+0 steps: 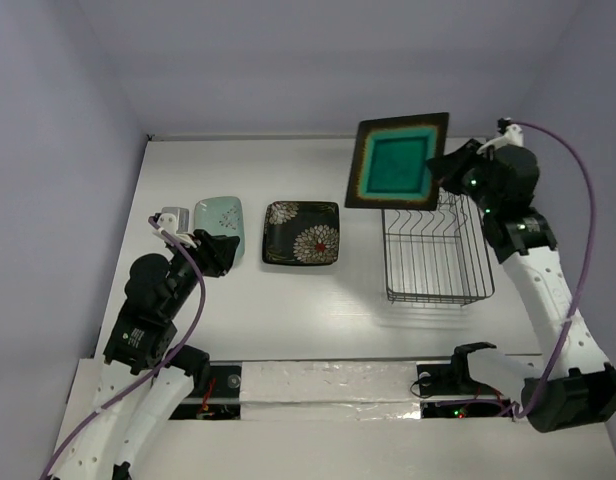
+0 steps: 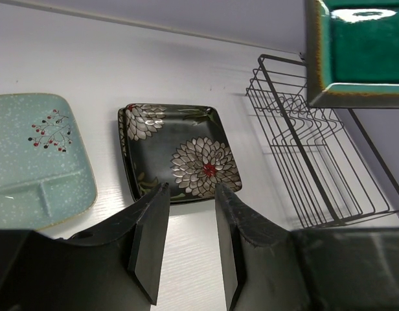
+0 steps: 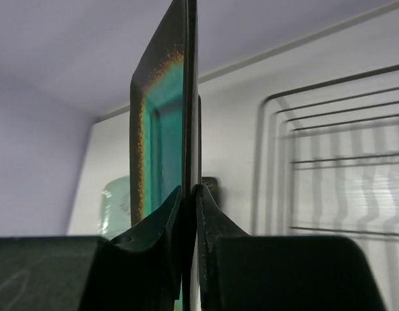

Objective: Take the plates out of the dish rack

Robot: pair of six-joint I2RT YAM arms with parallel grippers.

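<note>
My right gripper (image 1: 443,172) is shut on the right edge of the brown-rimmed teal plate (image 1: 398,162), holding it in the air above the far end of the wire dish rack (image 1: 438,298). In the right wrist view that plate (image 3: 162,123) stands edge-on between the pinched fingers (image 3: 216,220). No plates stand in the rack (image 2: 316,170). Two black flower plates (image 1: 302,232) lie stacked flat left of the rack. The mint green plate (image 1: 221,220) lies further left. My left gripper (image 1: 224,252) hovers open and empty over the table just in front of the black plates (image 2: 177,152) and mint plate (image 2: 37,162).
White walls close the table at the back and the left. The table's near edge runs just in front of the arm bases, with a foil-covered strip (image 1: 328,385) between them. The right arm's purple cable (image 1: 586,210) loops out to the right of the rack.
</note>
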